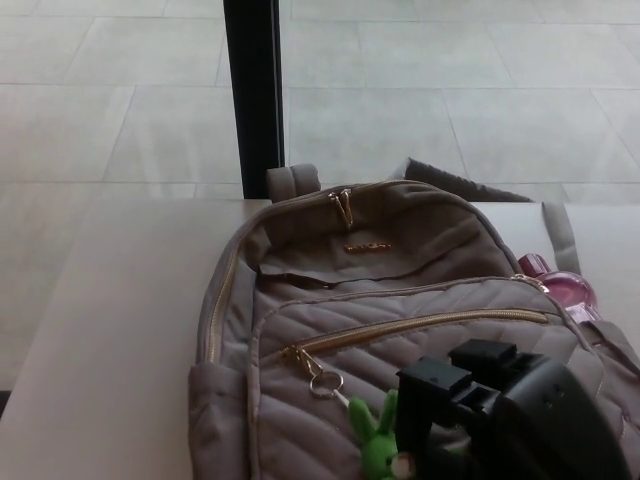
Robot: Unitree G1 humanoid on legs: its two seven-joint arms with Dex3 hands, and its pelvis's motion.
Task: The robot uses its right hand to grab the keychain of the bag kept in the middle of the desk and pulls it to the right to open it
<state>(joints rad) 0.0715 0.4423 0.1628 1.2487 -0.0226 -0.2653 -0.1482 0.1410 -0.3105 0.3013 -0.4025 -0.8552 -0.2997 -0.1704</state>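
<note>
Taupe quilted bag [400, 300] lies mid-desk [110, 330]; our right hand [500, 410] is pinching the green keychain [378, 445] on the front zipper's ring (left end, zip looks closed). Next, we judge: a steady pull rightward along the gold zipper [420, 325].
</note>
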